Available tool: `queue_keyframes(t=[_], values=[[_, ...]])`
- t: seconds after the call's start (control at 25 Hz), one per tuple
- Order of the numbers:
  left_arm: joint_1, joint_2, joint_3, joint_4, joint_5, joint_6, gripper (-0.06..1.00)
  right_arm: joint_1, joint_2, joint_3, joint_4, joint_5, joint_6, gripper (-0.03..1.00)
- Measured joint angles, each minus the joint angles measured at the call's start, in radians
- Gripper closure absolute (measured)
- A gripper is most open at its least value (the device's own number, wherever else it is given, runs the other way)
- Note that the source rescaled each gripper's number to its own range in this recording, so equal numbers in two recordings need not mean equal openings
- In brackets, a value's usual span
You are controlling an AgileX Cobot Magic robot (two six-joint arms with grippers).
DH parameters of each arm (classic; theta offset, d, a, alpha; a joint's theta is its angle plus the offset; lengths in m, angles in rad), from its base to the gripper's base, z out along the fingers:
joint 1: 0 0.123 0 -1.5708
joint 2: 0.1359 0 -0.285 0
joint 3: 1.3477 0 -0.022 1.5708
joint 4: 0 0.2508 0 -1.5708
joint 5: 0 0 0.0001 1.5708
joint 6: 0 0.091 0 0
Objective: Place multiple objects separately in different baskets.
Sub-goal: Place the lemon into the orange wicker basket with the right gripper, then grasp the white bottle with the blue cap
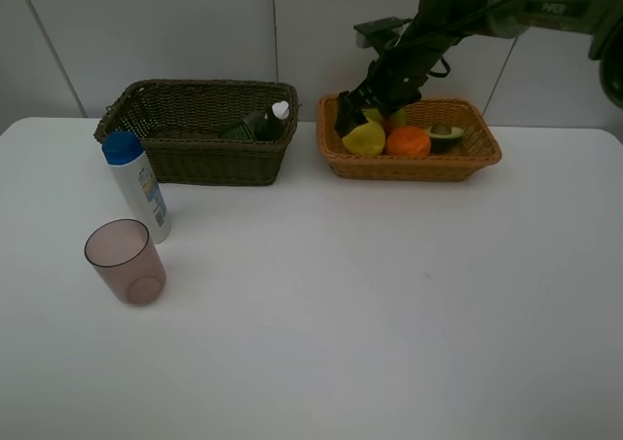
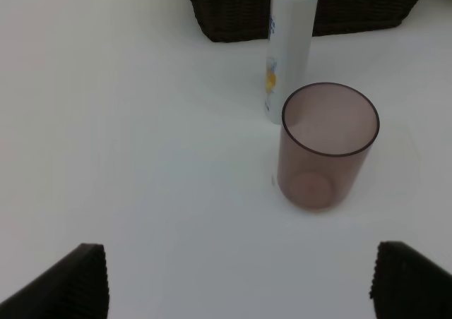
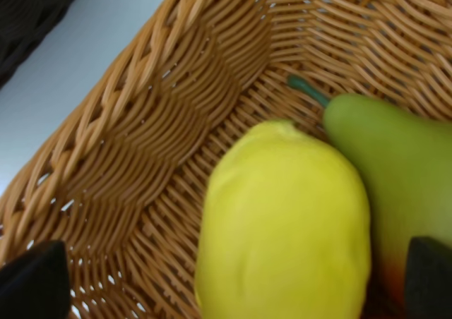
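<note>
On the white desk (image 1: pixel 389 313), nearest the front and to the left, a translucent pinkish cup (image 1: pixel 125 262) is seen standing upright with its mouth up; its wall is smoky and see-through, and nothing is seen inside it. In the left wrist view the left claw (image 2: pixel 244 287) is shown spread wide over bare desk short of the cup, with nothing held between its dark fingertips (image 2: pixel 81 284). Just behind the cup, close but apart from it, a white bottle (image 1: pixel 138 187) with a blue cap and a printed label is stood upright. Farther back a dark brown-green wicker basket (image 1: pixel 195 158) is set, deep and rectangular; a dark green pump bottle (image 1: pixel 253 126) with a pale top is laid inside it, towards its right end. To the right of it, with a narrow gap left between them, a shallower light orange-tan basket (image 1: pixel 419 167) is placed. Inside are found a yellow lemon (image 1: pixel 364 139) at the left end, an orange (image 1: pixel 408 142) touching it in the middle, and an avocado half (image 1: pixel 446 135) cut face up at the right. A green pear (image 3: pixel 395 149), reddening at its base, is pressed against the lemon. The right claw (image 1: pixel 355 114) is lowered into the left end of this basket, its jaws spread wide on either side of the lemon and gripping nothing.
</note>
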Motion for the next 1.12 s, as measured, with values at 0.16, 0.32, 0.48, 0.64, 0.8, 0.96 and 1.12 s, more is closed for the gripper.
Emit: queue_keyframes(t=[0.16, 0.32, 0.48, 0.64, 0.8, 0.96, 1.12], values=[[0.000, 0.000, 0.000, 0.000, 0.000, 0.000, -0.06, 0.000, 0.000, 0.000, 0.002, 0.000, 0.000, -0.03], [0.000, 0.000, 0.000, 0.000, 0.000, 0.000, -0.06, 0.000, -0.001, 0.000, 0.010, 0.004, 0.000, -0.03], [0.000, 0.000, 0.000, 0.000, 0.000, 0.000, -0.06, 0.000, -0.022, 0.000, 0.021, 0.019, -0.004, -0.03], [0.000, 0.000, 0.000, 0.000, 0.000, 0.000, -0.06, 0.000, -0.066, 0.000, 0.045, 0.056, -0.019, -0.03], [0.000, 0.000, 0.000, 0.000, 0.000, 0.000, -0.06, 0.000, -0.108, 0.000, 0.048, 0.114, -0.023, -0.03], [0.000, 0.000, 0.000, 0.000, 0.000, 0.000, -0.06, 0.000, -0.163, 0.000, 0.047, 0.185, -0.026, -0.03], [0.000, 0.000, 0.000, 0.000, 0.000, 0.000, -0.06, 0.000, -0.226, 0.000, 0.035, 0.275, -0.026, -0.03]])
